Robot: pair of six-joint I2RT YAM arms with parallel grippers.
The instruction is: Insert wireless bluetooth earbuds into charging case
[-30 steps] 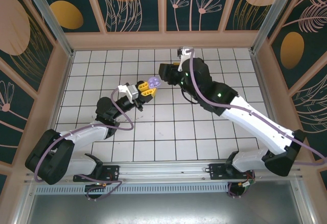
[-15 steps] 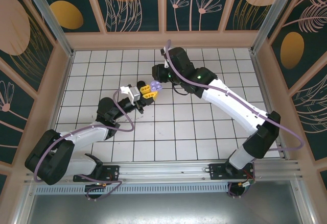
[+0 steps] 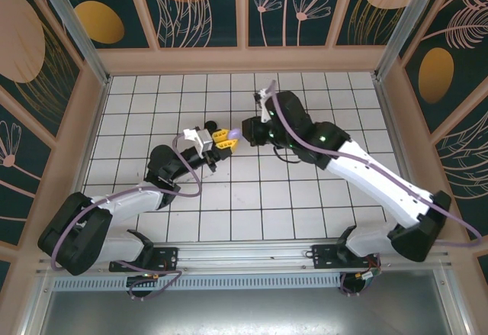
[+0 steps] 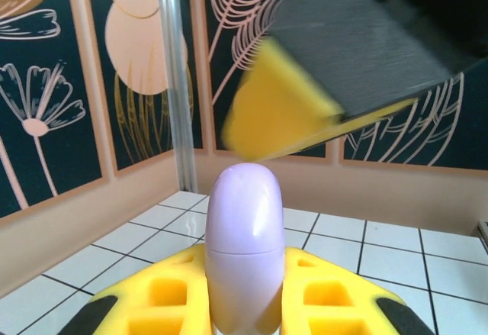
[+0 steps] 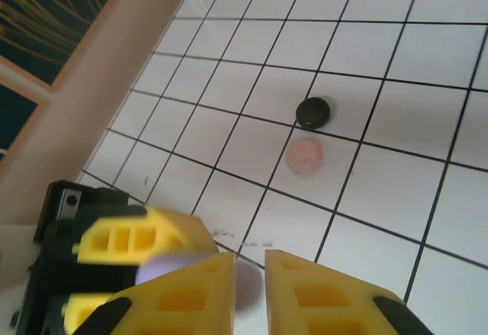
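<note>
1. The floor (image 3: 305, 198) under me is white tile crossed by dark grid lines.
2. The walls (image 3: 202, 7) around it are dark teal panels printed with peach leaves, flowers and orange ovals.
3. Peach frames (image 3: 191, 59) border those panels.
4. Silvery posts (image 3: 70, 26) stand at the far corners.
5. A metal rail (image 3: 252, 252) runs along my near edge.
6. The light is bright and even.

I see the lavender case (image 4: 244, 220) standing upright and closed, a fine seam ringing its middle. Its base is pinched in the left gripper (image 4: 245, 278), held above the middle of the tabletop. On the white tiles lie a small black piece (image 5: 313, 112) and a pale pink piece (image 5: 305, 154), both rounded, just beside each other without touching.
</note>
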